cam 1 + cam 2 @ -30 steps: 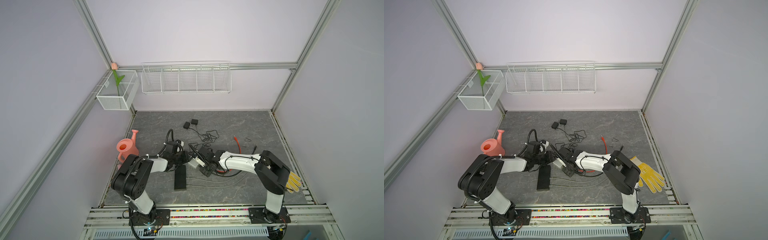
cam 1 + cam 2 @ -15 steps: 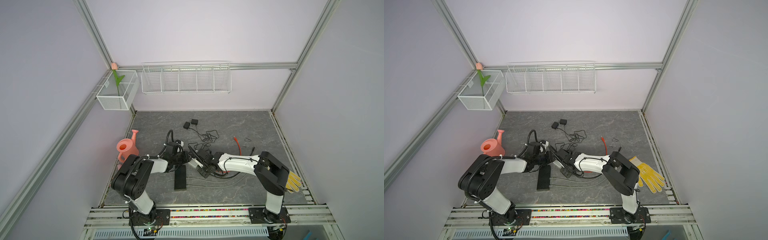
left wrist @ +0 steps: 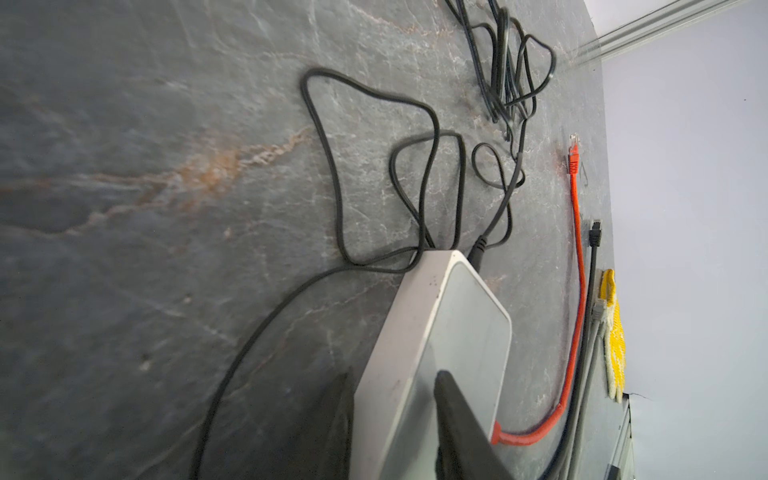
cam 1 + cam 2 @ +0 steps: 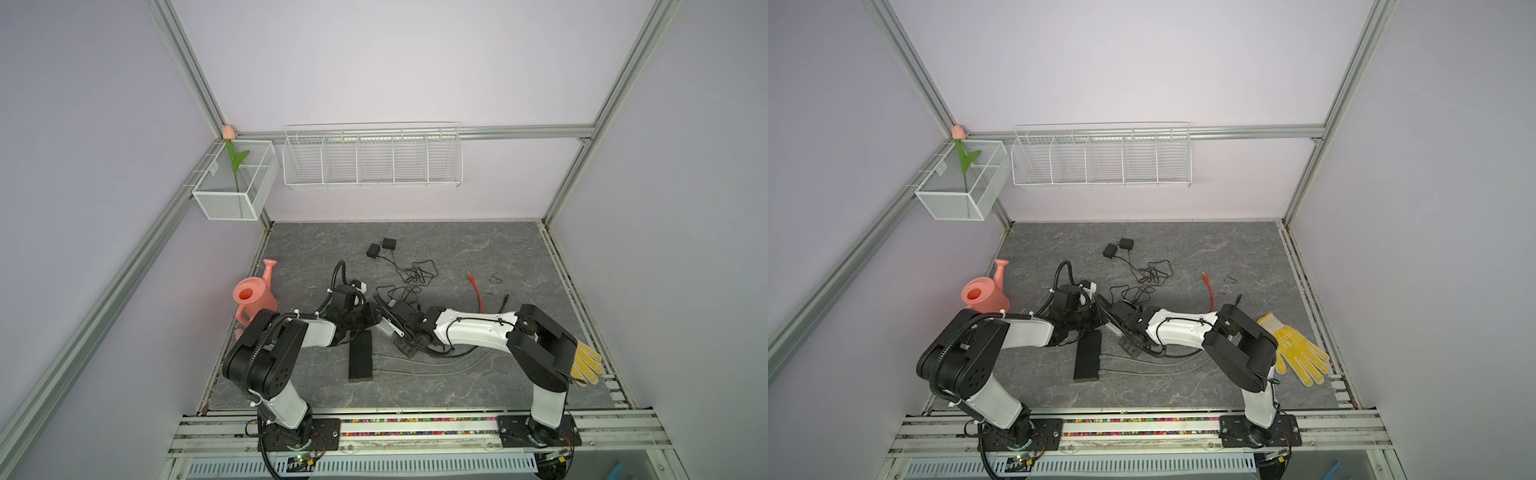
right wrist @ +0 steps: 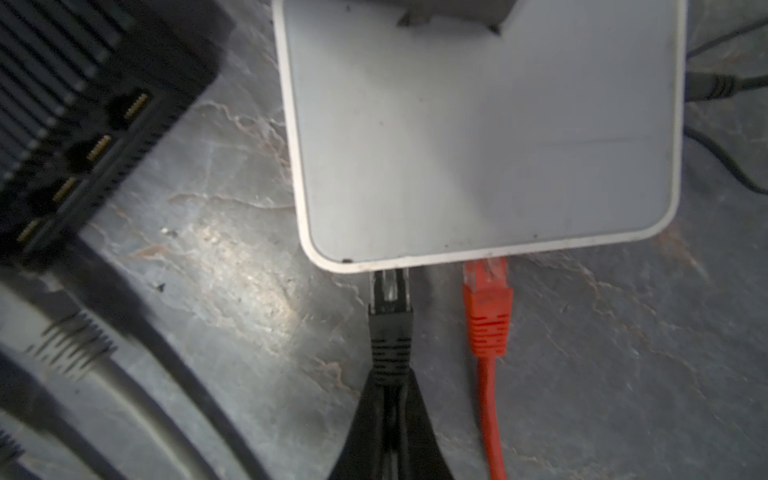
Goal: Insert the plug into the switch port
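- The right gripper [image 5: 390,388] is closed on the black plug [image 5: 390,332]. Its fingers [image 5: 365,428] pinch the boot and the cable just behind it.
- The black plug's clear head points at the white switch [image 5: 478,137], and its tip meets the port edge of the housing. Most of the clear head shows outside, and I cannot tell how deep it sits.
- Just beside it, an orange plug [image 5: 486,307] sits in the neighbouring port with less of its clear head showing.
- The left gripper [image 3: 395,386] clamps the white switch. One dark finger [image 3: 457,428] lies across the glossy face and the other presses the opposite side.
- A black power lead [image 3: 478,249] enters the switch's far end. Loose black cable loops beyond it over the grey stone-pattern tabletop [image 3: 166,166].
- In both top views the two grippers meet at the white switch near the middle of the tabletop, with both arms stretched low toward each other.
- A black switch [image 4: 360,356] lies flat beside them, on the side nearer the arm bases. Grey cables [image 4: 415,365] lead off its side.
- The right wrist view shows that black switch's row of open ports just beside the white one, not touching it.
- An orange cable [image 4: 477,291] trails across the tabletop behind the right arm.
- A yellow glove [image 4: 1296,351] lies at the right edge of the tabletop, and a pink watering can [image 4: 253,295] stands at the left edge.
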`<state>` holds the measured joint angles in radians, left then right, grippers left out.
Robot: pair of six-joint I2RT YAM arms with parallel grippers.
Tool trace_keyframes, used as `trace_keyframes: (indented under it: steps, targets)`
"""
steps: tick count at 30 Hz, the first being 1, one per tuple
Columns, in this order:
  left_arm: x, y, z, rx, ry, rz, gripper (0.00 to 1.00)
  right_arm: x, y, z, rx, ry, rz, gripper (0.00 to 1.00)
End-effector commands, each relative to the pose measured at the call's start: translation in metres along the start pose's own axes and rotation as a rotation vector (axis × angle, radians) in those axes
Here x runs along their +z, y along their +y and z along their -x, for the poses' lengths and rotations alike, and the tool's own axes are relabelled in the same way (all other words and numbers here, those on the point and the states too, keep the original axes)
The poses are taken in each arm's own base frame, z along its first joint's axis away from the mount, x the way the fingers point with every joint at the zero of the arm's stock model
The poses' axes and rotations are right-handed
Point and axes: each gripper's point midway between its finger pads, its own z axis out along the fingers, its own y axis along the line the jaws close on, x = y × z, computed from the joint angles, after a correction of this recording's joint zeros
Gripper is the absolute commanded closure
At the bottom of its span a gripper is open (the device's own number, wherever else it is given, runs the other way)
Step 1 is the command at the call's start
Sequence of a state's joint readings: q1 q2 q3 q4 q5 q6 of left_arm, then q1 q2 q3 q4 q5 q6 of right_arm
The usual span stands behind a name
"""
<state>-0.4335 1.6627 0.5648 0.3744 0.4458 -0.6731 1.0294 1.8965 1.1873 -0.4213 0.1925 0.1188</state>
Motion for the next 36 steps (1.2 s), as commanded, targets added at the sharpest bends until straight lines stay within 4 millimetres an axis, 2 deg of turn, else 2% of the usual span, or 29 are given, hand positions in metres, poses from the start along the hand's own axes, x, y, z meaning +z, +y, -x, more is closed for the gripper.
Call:
trace_keyframes:
  steps: [1,7,23,36]
  targets:
    - [0.007,-0.007,-0.050,-0.030,0.171,-0.044,0.67,-0.009,0.026,0.071,-0.053,-0.265,0.098,0.93]
    - [0.009,-0.010,-0.060,-0.025,0.178,-0.049,0.68,-0.012,0.024,0.093,-0.050,-0.326,0.110,0.93]
    - [0.009,-0.009,-0.077,-0.043,0.194,-0.071,0.69,-0.041,0.014,0.148,0.042,-0.557,0.196,0.93]
    - [0.018,-0.017,-0.091,-0.049,0.211,-0.102,0.71,-0.039,0.006,0.176,0.103,-0.636,0.244,0.93]
